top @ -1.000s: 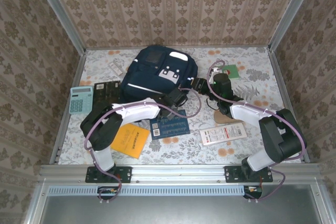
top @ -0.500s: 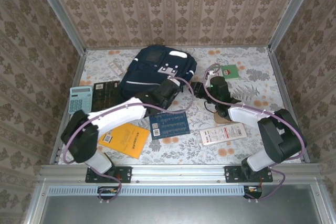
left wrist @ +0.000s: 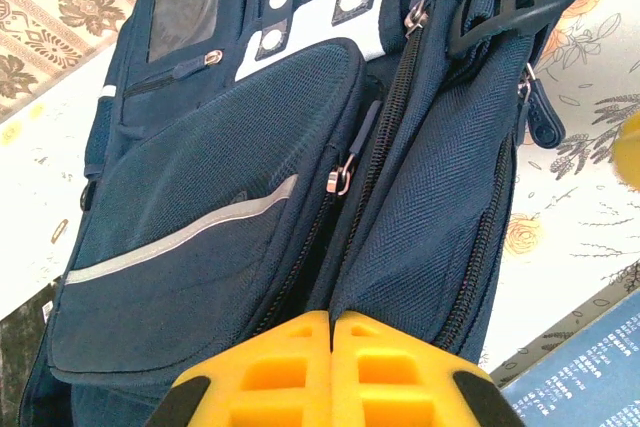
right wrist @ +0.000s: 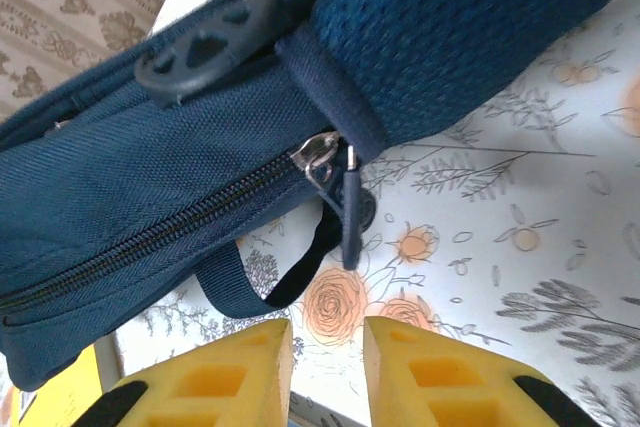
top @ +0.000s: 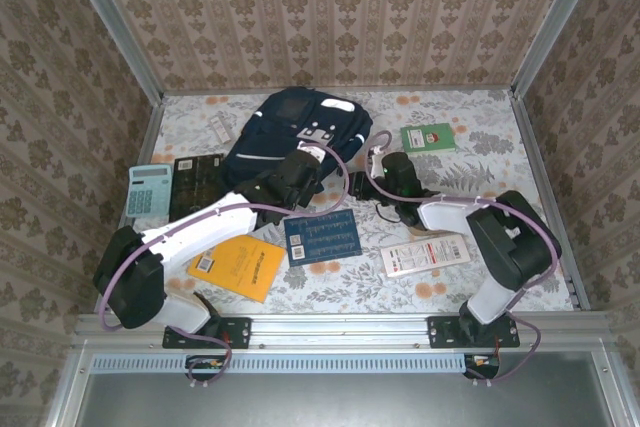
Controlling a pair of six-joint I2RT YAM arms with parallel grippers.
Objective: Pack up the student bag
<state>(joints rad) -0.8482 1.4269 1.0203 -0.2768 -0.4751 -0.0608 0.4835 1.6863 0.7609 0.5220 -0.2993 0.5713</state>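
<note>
The student bag (top: 285,132) lies just ahead of both pairs of jaws. The left wrist view shows the left gripper (left wrist: 331,329) pressed together below the bag's front pocket (left wrist: 210,187). The right wrist view shows the right gripper (right wrist: 327,347) slightly spread, with a zipper pull (right wrist: 348,212) dangling beyond it. Both arms have reached closer since a second ago.

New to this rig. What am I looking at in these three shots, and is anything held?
Two robot arms bolted at the near edge of a table, each ending in a two-finger gripper. The overhead shot looks down from behind them; the other two come from wrist cameras, yellow fingers at the bottom. On the table: a navy student bag, calculator, yellow book, blue book, white leaflet, green booklet. The left gripper is shut, tips up against the bag; the right gripper is slightly open near a zipper pull, holding nothing.
</note>
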